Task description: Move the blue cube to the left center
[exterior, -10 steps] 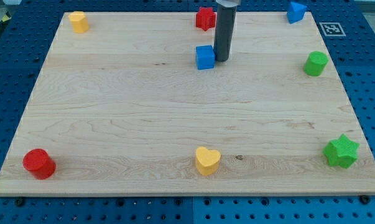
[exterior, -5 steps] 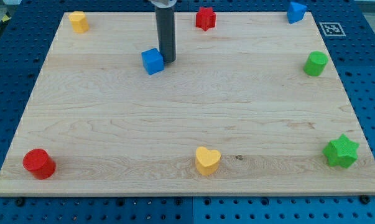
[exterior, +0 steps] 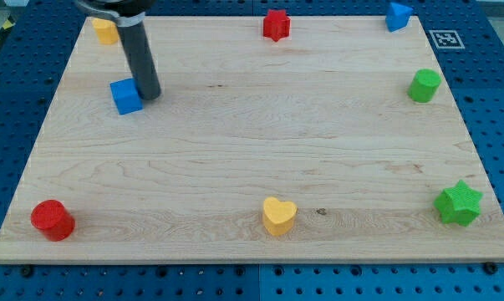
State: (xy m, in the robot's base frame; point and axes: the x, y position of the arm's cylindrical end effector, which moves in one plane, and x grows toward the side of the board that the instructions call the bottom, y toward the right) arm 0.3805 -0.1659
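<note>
The blue cube (exterior: 126,96) sits on the wooden board (exterior: 252,159) in the upper left part of the view. My tip (exterior: 149,94) rests on the board right against the cube's right side. The dark rod rises from there up to the view's top edge and hides part of the yellow block behind it.
A yellow block (exterior: 105,31) at the top left, a red star (exterior: 275,25) at the top middle, a blue block (exterior: 397,15) at the top right. A green cylinder (exterior: 424,85), a green star (exterior: 458,203), a yellow heart (exterior: 278,216) and a red cylinder (exterior: 52,220) lie along the right and bottom.
My tip has pushed the blue cube leftward and slightly down the view, from the top middle to the upper left. The other blocks have not moved.
</note>
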